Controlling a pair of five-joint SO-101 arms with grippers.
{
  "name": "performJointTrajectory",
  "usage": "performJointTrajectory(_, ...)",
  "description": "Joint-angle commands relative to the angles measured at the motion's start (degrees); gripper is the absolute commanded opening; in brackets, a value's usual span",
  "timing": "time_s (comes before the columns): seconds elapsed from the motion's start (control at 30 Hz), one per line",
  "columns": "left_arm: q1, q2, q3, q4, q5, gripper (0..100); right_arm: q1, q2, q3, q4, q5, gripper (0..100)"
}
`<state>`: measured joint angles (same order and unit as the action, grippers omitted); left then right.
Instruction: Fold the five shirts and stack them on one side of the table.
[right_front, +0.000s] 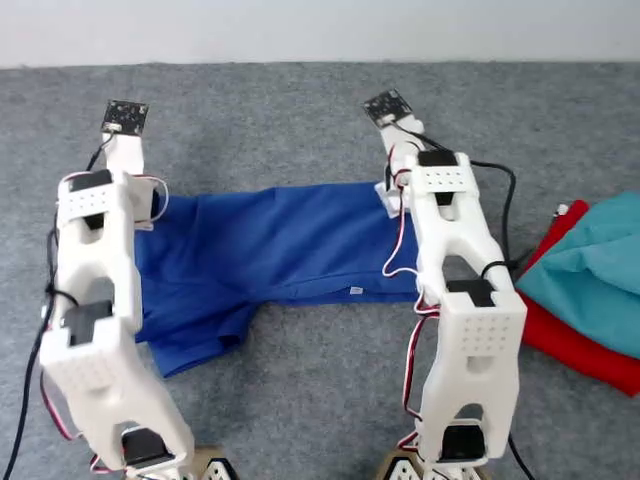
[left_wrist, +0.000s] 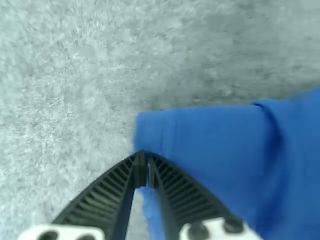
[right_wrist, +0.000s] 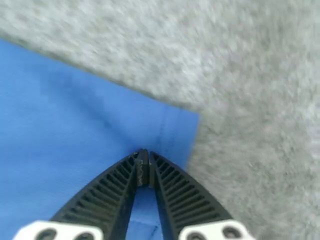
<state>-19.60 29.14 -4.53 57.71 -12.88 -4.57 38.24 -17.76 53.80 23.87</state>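
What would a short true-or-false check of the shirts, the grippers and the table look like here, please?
1. The left gripper and the right gripper are each shut on the blue shirt. True.
2. The blue shirt is folded into a small neat square. False: it lies spread wide between the two arms.
3. A teal shirt lies on top of a red shirt. True.
4. The teal and red shirts lie under the left arm. False: they lie beyond the right arm, at the table's side.
5. The table is bare wood. False: its surface is grey and carpet-like.
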Motion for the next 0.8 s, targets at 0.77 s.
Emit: performJointTrajectory(0.77, 0.2, 1.1, -35.7, 32.9, 0.2, 1, -8.0, -18.3, -0.4, 9.5, -0.4, 0.9)
